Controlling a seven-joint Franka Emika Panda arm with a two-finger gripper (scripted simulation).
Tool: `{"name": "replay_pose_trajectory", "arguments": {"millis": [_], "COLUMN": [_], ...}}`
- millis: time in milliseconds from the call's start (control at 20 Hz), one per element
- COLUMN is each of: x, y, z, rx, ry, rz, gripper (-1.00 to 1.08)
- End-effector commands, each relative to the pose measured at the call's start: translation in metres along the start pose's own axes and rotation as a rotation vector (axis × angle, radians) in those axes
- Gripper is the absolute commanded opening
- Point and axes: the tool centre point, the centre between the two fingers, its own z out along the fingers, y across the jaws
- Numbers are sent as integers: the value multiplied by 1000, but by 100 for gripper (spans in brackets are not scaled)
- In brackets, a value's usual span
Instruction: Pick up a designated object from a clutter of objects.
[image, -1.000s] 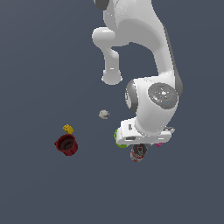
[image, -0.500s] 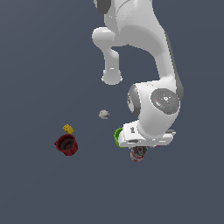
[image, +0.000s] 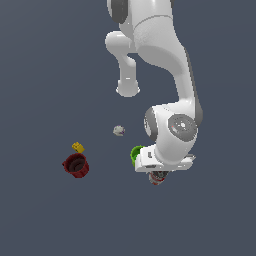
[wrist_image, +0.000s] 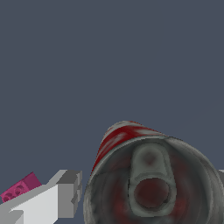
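Observation:
The designated can (wrist_image: 148, 179) has a red-and-white label and a grey metal top, and it fills the lower right part of the wrist view. In the exterior view the can (image: 158, 178) stands upright just under my hand. My gripper (image: 157, 174) is low over the can with a finger on either side. One white finger (wrist_image: 65, 197) shows beside the can with a thin gap to it; the other finger is barely in view. The jaws look open. The lime-green cup (image: 136, 152) stands right next to my hand, on the exterior view's left.
A dark red cup (image: 76, 165) and a yellow block (image: 77, 147) lie at the exterior view's left. A whitish lump (image: 118, 130) lies further back. A flat pink brick (wrist_image: 17, 189) shows beside the finger in the wrist view. My arm hides the floor behind the can.
The arm's wrist and elbow have shifted slightly, and the hand has settled a little lower over the can. The can and the other objects have not moved.

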Motion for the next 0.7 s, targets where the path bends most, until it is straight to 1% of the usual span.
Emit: {"name": "replay_pose_trajectory", "arguments": {"millis": [0,200,250,650], "x": [1,2,2,2], "y": [0,0,0,0], "z": [7,9,9,9], "rx": [0,0,0,0], "ry": [2,2,2,2], "rz": [0,0,0,0], "gripper": [100,100,-100,-100]}}
